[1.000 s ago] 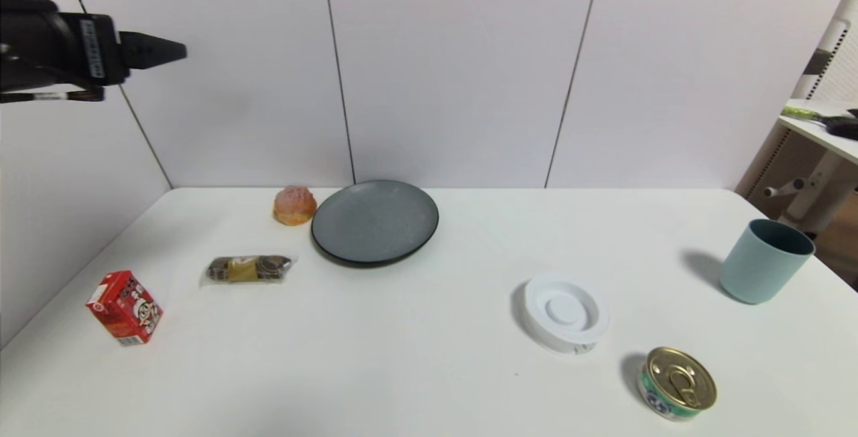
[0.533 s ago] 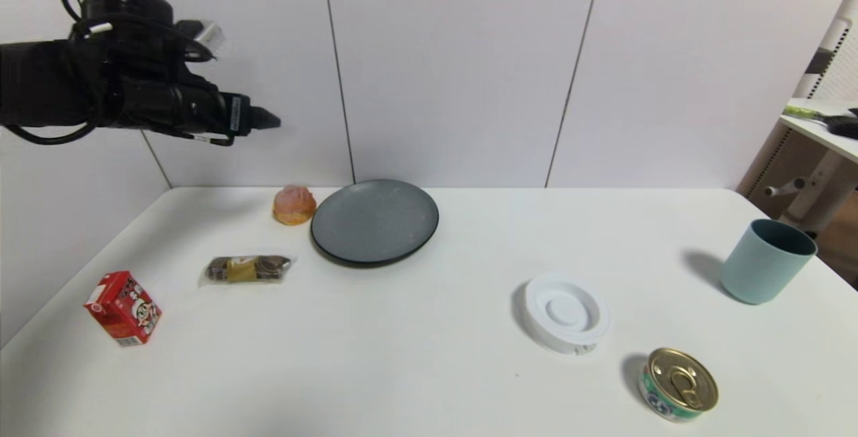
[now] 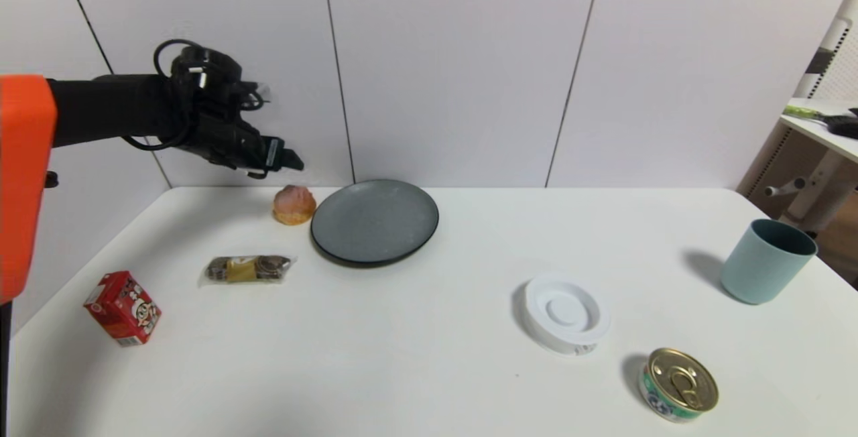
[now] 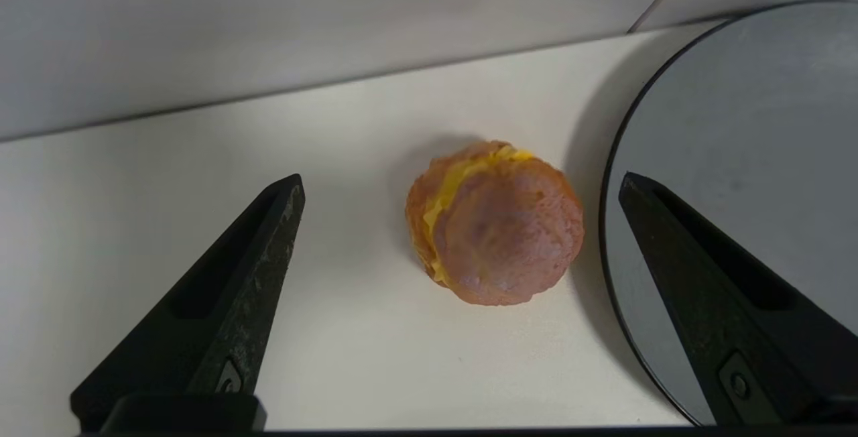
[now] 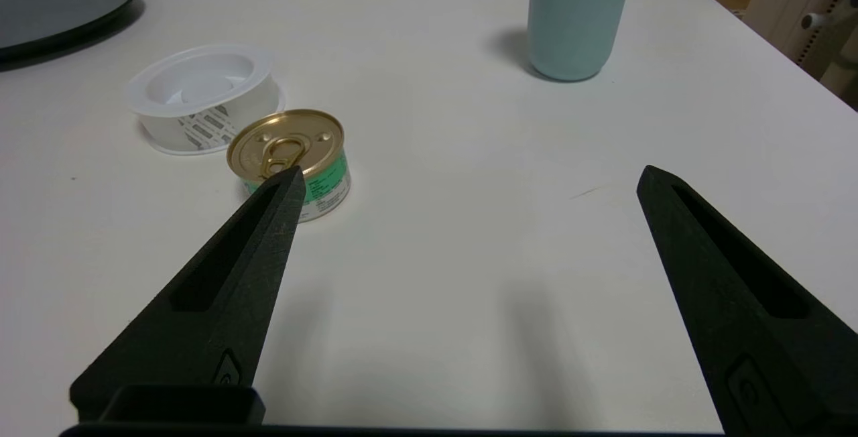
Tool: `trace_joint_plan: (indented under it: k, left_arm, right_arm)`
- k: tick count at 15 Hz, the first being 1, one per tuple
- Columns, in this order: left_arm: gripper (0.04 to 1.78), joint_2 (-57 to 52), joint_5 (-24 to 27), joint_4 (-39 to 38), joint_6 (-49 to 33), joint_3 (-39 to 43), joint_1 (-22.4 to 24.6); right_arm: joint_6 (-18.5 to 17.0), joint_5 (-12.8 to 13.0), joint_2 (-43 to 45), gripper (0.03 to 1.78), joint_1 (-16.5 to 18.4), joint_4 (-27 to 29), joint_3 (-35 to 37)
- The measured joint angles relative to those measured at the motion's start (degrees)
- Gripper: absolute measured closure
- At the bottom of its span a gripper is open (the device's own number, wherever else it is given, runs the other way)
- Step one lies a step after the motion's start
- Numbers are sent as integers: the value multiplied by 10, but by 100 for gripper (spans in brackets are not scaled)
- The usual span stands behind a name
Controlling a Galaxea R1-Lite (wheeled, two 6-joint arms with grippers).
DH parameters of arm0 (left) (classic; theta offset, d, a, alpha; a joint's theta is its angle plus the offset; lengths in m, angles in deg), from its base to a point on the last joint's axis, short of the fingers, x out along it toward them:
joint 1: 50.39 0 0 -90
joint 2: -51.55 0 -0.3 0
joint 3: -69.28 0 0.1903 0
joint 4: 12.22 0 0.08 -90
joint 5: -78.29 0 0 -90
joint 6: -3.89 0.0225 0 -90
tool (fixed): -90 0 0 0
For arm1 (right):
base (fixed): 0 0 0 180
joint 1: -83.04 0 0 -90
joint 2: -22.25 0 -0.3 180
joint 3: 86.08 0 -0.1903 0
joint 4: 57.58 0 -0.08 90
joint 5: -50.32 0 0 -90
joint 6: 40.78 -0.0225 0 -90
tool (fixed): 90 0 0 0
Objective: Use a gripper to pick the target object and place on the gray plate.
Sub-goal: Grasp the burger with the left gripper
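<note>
The pink-topped pastry [image 3: 294, 205] sits at the back of the table, just left of the gray plate [image 3: 375, 221]. My left gripper [image 3: 295, 163] hangs in the air a little above and to the left of the pastry, open and empty. In the left wrist view the pastry [image 4: 495, 222] lies on the table between the two open fingers, with the gripper [image 4: 462, 185] above it and the plate's rim [image 4: 613, 222] beside it. My right gripper [image 5: 469, 175] is open and empty over bare table at the front right; it is out of the head view.
A wrapped brown snack bar [image 3: 248, 268] and a red carton [image 3: 123, 307] lie at the left. A white ring dish [image 3: 565, 312], a gold-lidded can [image 3: 677, 383] and a pale blue cup [image 3: 766, 261] stand at the right. The wall is close behind the pastry.
My left arm has swung down and to the right from high at the left, bringing its gripper just above the pastry. Nothing on the table has moved.
</note>
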Motion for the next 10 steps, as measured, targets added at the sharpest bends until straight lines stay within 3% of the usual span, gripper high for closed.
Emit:
trace_joint_plan:
  k: [10]
  left_arm:
    - [13, 57, -2, 13, -4, -9, -9]
  right_arm:
    - [0, 0, 0, 10, 0, 0, 0]
